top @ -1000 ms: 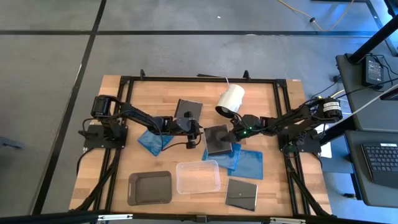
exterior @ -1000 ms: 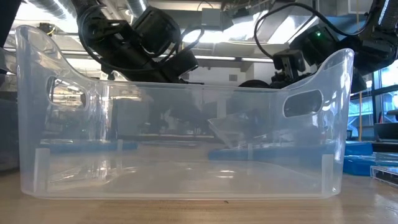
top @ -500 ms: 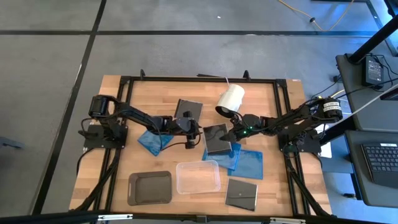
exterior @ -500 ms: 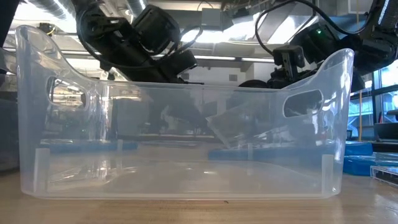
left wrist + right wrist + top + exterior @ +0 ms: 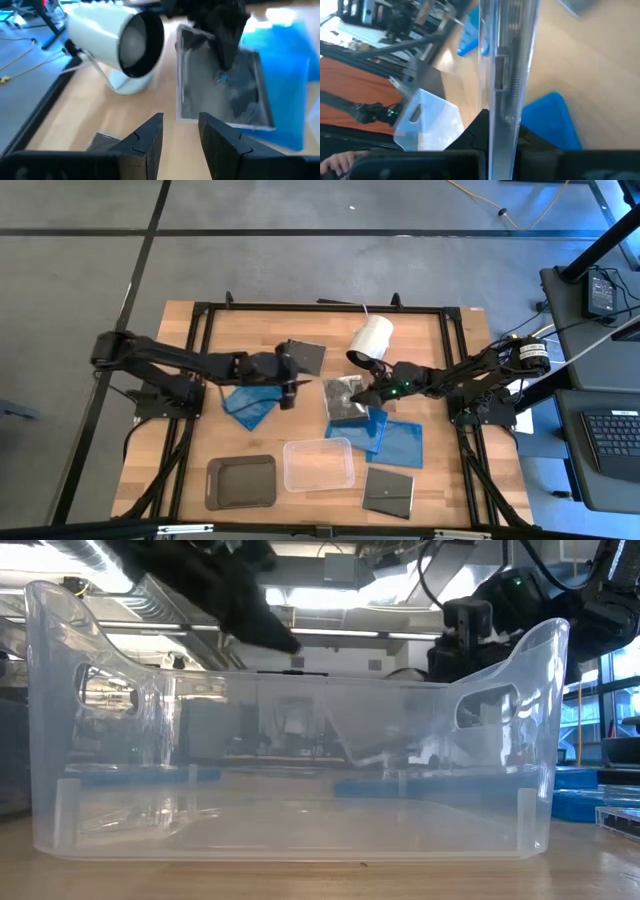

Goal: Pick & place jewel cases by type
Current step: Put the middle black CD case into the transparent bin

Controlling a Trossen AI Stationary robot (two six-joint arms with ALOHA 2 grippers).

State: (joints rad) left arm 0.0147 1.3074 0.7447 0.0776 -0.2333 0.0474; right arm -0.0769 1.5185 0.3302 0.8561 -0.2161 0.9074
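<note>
A grey translucent jewel case sits tilted at the table's middle, with my right gripper shut on its right side. My left gripper hovers to the case's left, open, with nothing between its fingers. A dark case lies flat at the far middle, and another at the near right. Blue cases lie flat at the left and under the held case's right side. My right gripper pinches the grey case's right edge between its two fingers, coming from the table's right and slanting a little downward. In the right wrist view the case stands edge-on between the fingers. The case is tilted, its gripped side raised.
A white lamp stands at the far middle, just beyond the right gripper. A clear tray and a dark grey tray stand near the front edge. The clear tray fills the low view.
My left gripper has drawn back toward the table's left edge and risen, staying open. My right gripper has shut on the grey case's right edge and rolled, and the case has tipped up on that side.
</note>
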